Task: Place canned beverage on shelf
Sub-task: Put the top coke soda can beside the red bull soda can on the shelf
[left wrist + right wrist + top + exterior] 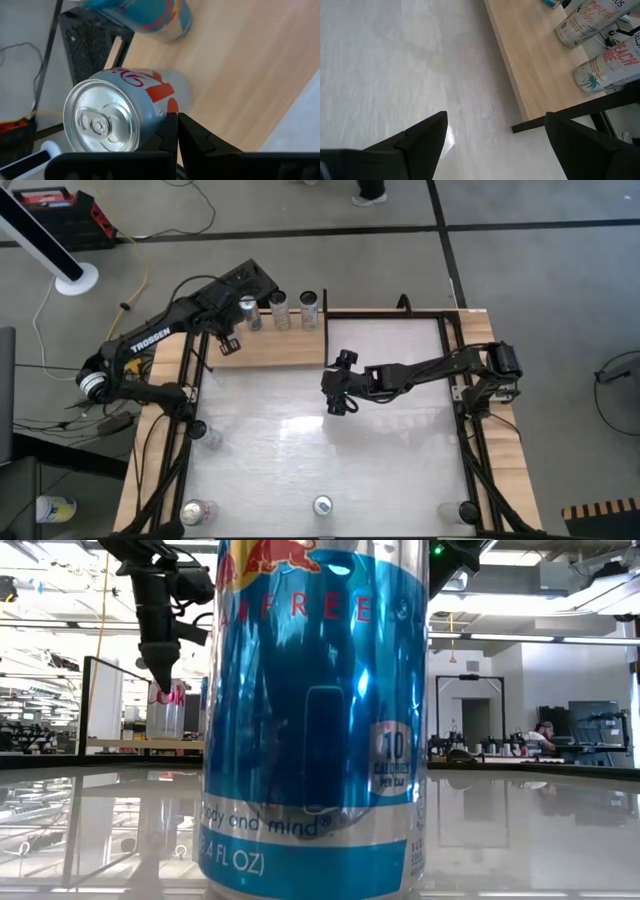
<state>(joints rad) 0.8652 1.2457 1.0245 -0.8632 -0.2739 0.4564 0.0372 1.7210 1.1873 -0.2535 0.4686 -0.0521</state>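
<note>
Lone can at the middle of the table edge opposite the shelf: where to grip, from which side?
Grip the can across its round side wall, about mid-height, coming straight down from above. It stands upright, lid up, with nothing close beside it.

The flat pale natural-wood shelf board shows fine straight grain, against the glossy white tabletop. On it stand a silver can with red lettering, a blue can with red and silver markings, and two off-white cans with orange print (one with teal palm motifs). The big glossy blue-and-silver can carries red lettering.
</note>
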